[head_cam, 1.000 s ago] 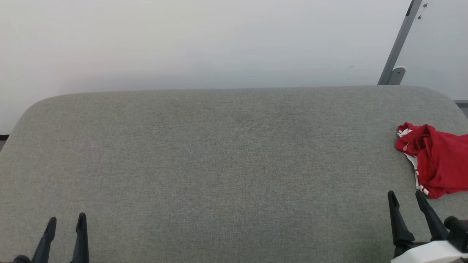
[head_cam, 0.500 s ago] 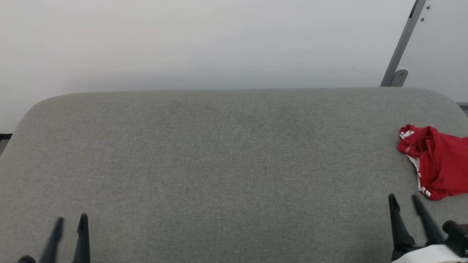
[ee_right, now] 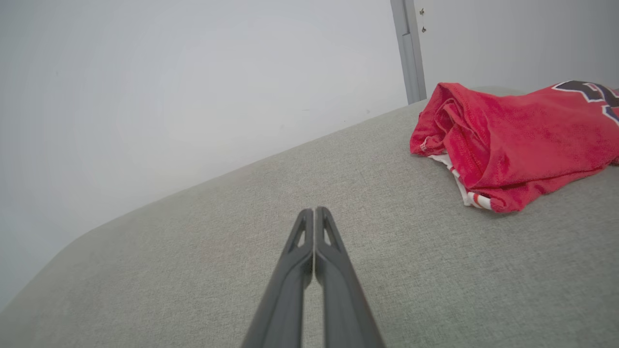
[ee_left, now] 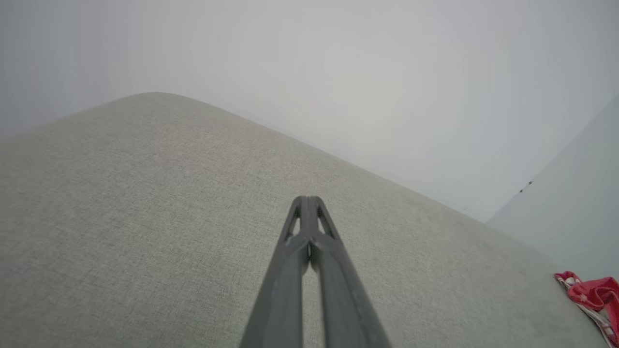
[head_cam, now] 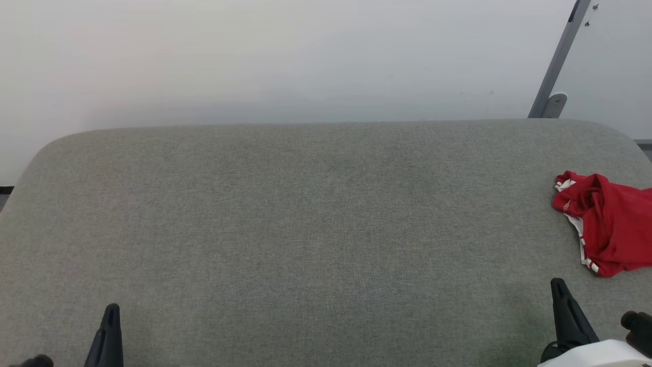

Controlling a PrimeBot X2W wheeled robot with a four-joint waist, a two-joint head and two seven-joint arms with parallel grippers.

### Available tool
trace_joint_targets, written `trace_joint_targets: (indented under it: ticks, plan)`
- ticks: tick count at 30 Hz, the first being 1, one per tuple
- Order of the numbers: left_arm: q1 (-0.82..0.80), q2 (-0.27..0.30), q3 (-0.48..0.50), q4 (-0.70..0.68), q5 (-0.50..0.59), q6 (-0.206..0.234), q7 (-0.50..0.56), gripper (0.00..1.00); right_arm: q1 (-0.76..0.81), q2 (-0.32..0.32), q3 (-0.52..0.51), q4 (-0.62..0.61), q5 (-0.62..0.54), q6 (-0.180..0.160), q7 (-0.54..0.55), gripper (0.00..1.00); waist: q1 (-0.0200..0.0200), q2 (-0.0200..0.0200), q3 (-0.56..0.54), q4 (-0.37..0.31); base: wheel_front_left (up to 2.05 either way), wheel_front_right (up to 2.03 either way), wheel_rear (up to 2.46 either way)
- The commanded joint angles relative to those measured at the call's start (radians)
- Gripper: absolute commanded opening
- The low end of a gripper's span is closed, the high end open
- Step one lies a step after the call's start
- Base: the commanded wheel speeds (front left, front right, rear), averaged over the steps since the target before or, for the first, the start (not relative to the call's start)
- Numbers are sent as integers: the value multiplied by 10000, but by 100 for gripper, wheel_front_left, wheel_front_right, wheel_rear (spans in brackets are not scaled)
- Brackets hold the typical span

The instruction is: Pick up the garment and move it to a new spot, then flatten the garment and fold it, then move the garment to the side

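The left claw (ee_left: 309, 202) is shut tight. Its two dark fingers are pressed together and it holds nothing. It sits low over the near left corner of the grey cushion (head_cam: 305, 214). The right claw (ee_right: 314, 211) is shut tight too, with nothing in it, by the near right corner. A little way past it lies the garment (ee_right: 508, 140). It is a red jersey with striped trim, bunched up in a heap at the right edge of the cushion. The right claw is near it but not touching it. I think the job has barely begun. The jersey has not been picked up yet. Moving it, making it flat, folding it and putting it aside are all left to do.
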Motion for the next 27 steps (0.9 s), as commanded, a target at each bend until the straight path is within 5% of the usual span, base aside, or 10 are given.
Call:
trace_joint_targets:
  ticks: [1,27]
  plan:
    - [-334,43,83,-57,-447,-5,122,0,-304,-8,-54,-137,450,0,96,0,0,-1,6,-8,0,0,0]
    - [-1274,-488,183,439,-3499,-17,1115,0,-876,302,-194,-33,3826,-1,978,0,0,-1,104,-111,0,0,0]
